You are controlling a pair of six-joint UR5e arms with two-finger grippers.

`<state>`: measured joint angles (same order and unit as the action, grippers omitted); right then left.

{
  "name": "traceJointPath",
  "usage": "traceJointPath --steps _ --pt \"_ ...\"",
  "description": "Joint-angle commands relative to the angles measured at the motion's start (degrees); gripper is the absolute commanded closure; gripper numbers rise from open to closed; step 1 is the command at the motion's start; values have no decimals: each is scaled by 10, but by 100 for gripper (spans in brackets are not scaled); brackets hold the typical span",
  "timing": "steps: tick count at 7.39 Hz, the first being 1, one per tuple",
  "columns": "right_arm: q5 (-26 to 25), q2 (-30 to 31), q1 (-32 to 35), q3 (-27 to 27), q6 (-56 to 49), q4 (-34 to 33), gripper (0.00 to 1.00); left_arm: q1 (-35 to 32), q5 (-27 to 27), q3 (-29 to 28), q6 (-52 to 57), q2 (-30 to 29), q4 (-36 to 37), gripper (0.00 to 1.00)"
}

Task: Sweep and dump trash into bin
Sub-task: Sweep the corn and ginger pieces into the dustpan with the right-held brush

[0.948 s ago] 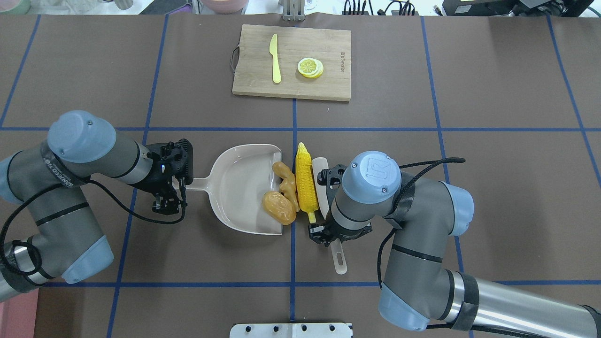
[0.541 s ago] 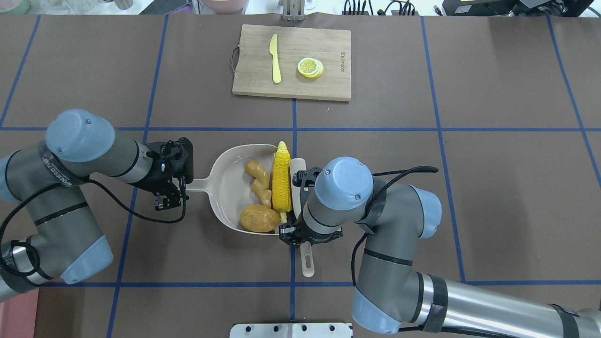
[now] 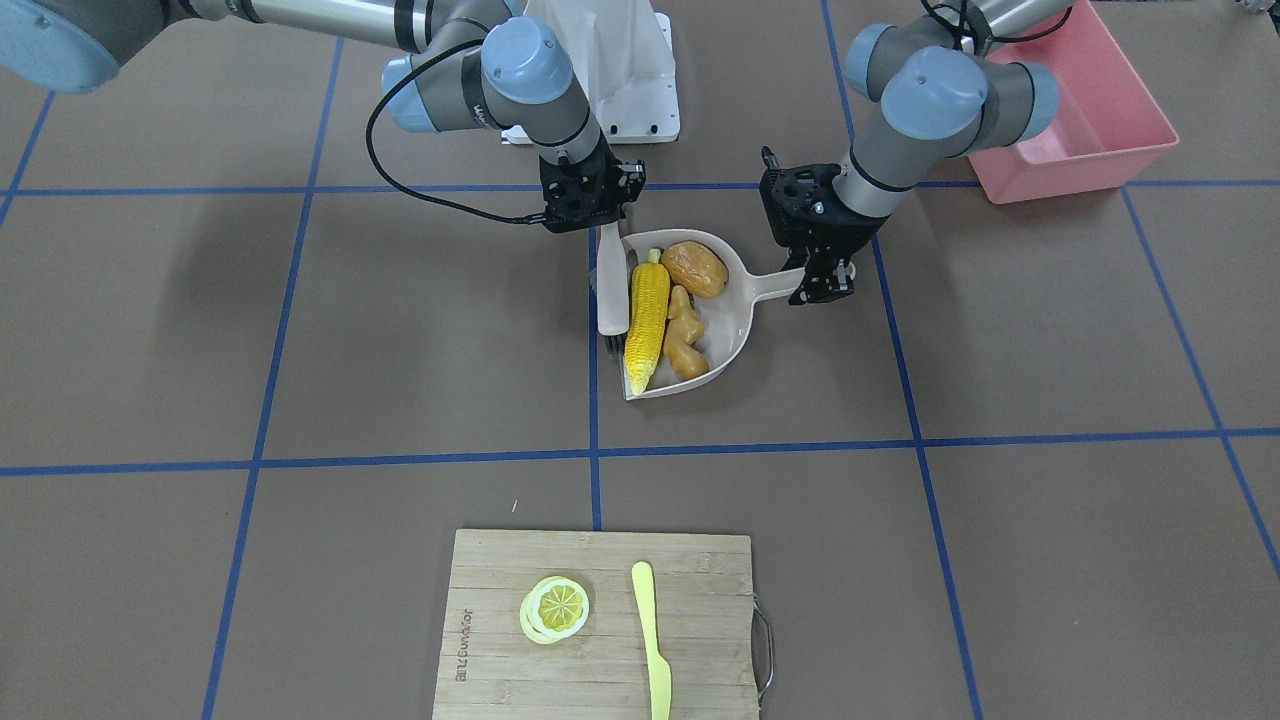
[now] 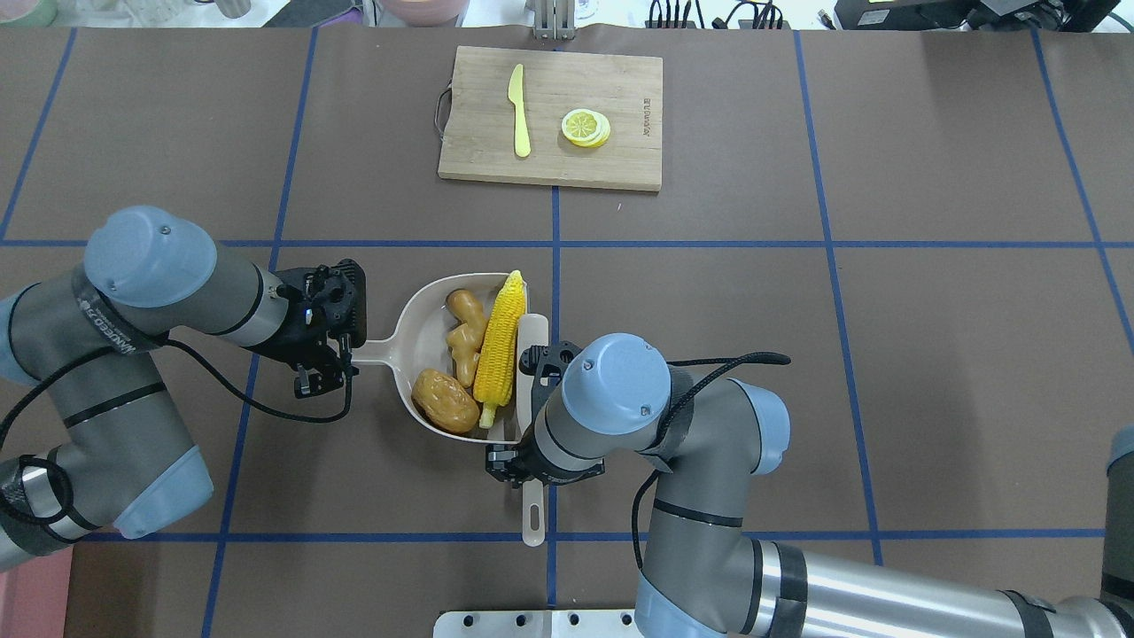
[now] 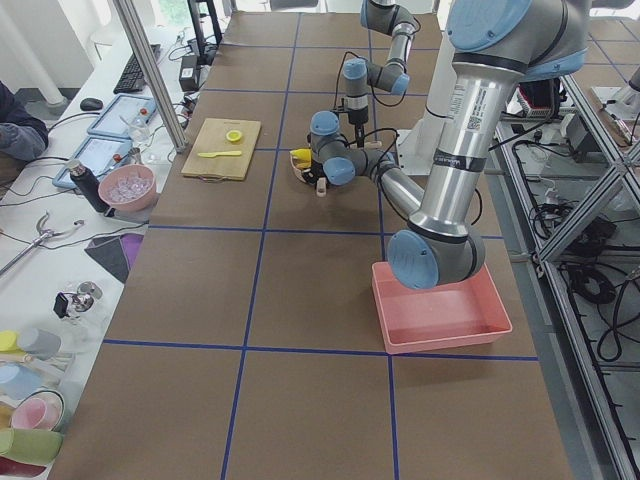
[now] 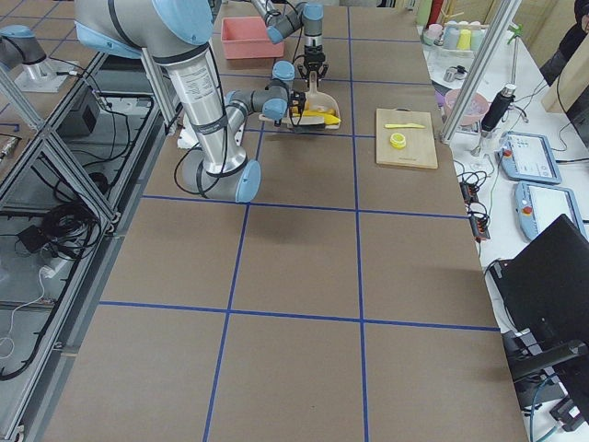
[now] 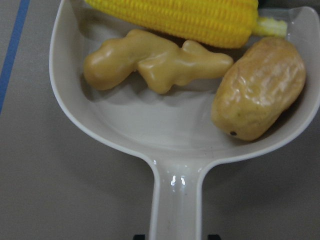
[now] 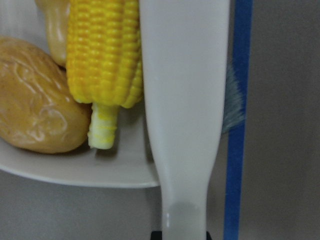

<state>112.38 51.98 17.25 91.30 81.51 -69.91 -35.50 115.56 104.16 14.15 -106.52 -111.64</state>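
Front-facing view: the corn [image 3: 645, 320], ginger [image 3: 683, 335] and potato [image 3: 694, 268] all lie inside the dustpan [image 3: 728, 318] at frame centre. The corn runs lengthwise along the pan's open mouth, with the brush [image 3: 608, 285] just left of it. The left jaws are closing on the pan's handle at its right. The bin [image 3: 1090, 150] sits upper right, beyond the handle end and well apart on the bench [image 3: 300, 350].

Overhead view: only a pink corner of the bin [image 4: 31, 602] shows, bottom left. The dustpan [image 4: 425, 341] points its handle left, so the left arm is likely the nearer carrier. The right jaws grip the brush [image 4: 532, 523] below the mouth.

Left side view: the bin [image 5: 440, 310] lies lower right.

Left wrist view: the handle [image 7: 176, 210] runs off bottom centre into the jaws.

Right wrist view: the brush [image 8: 185, 100] flanks the corn, closing off the mouth.
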Motion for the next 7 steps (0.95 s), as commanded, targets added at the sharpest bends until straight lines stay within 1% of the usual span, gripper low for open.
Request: traceJointPath --steps 1,2,5,6,7 --pt "-5 -4 -10 -9 9 29 100 1 0 -2 -1 0 1 86" --pt "-4 -3 -12 -16 13 64 100 1 1 -2 -1 0 2 88" --pt "-1 -1 -8 -17 13 72 100 1 4 -1 -21 1 2 97" --pt "12 2 3 -15 8 71 100 1 4 -1 -21 1 2 98" --pt "58 6 27 -13 6 66 100 1 4 1 -21 0 1 100"
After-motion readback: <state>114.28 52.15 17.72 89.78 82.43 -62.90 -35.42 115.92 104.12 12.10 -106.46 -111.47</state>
